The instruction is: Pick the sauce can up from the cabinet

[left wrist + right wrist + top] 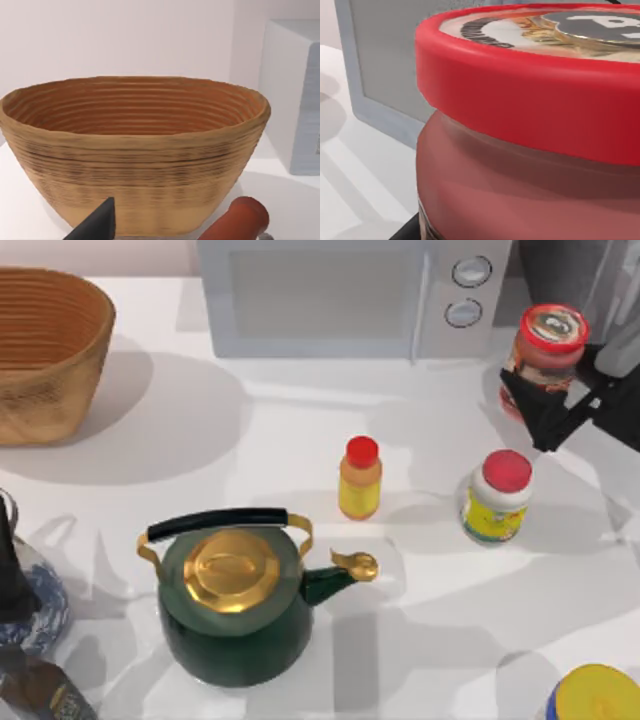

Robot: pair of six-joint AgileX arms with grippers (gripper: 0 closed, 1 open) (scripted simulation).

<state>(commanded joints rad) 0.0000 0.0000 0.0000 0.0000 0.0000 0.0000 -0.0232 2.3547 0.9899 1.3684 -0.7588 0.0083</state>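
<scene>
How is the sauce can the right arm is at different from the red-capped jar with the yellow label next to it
The sauce can has a red rim around a pale printed top and reddish sides; the jar has a plain solid red cap and a yellow label. The sauce can sits between the right gripper's black fingers near the microwave; the jar stands free on the table, nearer the front. Both are upright cylinders with red tops.

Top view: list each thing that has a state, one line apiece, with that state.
sauce can: upright, red-rimmed lid on, between the right claw's fingers
right claw: at the can, on the table's right
microwave: door shut
kettle: upright, gold lid on
yellow bottle: upright, red cap on
yellow-label jar: upright, red cap on
basket: upright
left claw: parked at the left edge
</scene>
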